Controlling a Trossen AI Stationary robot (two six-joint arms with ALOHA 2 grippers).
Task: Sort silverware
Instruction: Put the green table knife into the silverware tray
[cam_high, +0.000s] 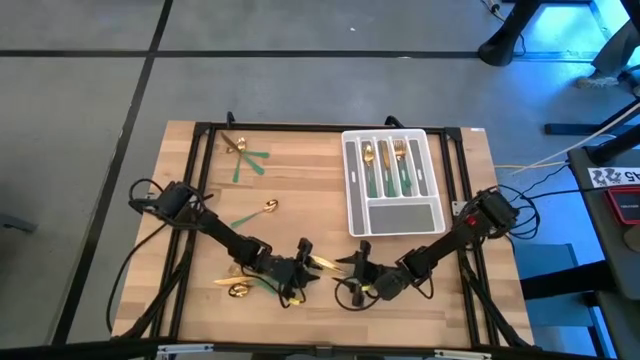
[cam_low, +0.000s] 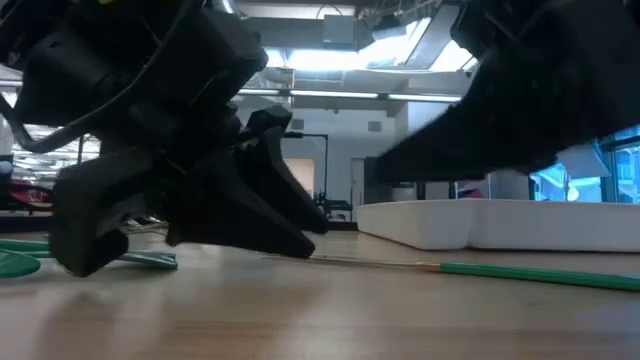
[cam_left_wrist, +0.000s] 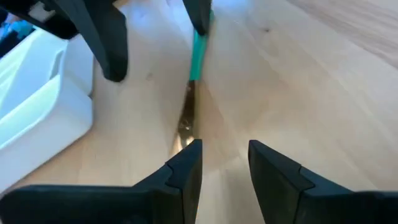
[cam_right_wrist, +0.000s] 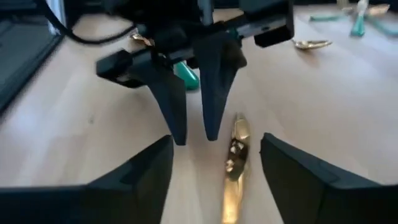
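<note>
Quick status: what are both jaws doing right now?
Left gripper: open, holding nothing, gold-headed utensil just ahead.
Right gripper: open, empty, straddling that utensil.

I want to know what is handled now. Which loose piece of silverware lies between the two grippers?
The gold-headed piece between the left gripper and right gripper. The other loose pieces lie farther left.

Light wooden plank tabletop (cam_high: 300, 190) with a black frame running round its edges. The grey-white slotted plastic tray (cam_high: 393, 183) sits on it up around 2 o'clock. A small crossed pile of gold-headed, green-handled cutlery (cam_high: 245, 158) lies near 11 o'clock, with a lone gold spoon with a green handle (cam_high: 255, 211) toward 9. Another gold spoon (cam_high: 238, 290) is down at 7, and one gold-and-green piece (cam_high: 324, 264) lies flat at 6.
</note>
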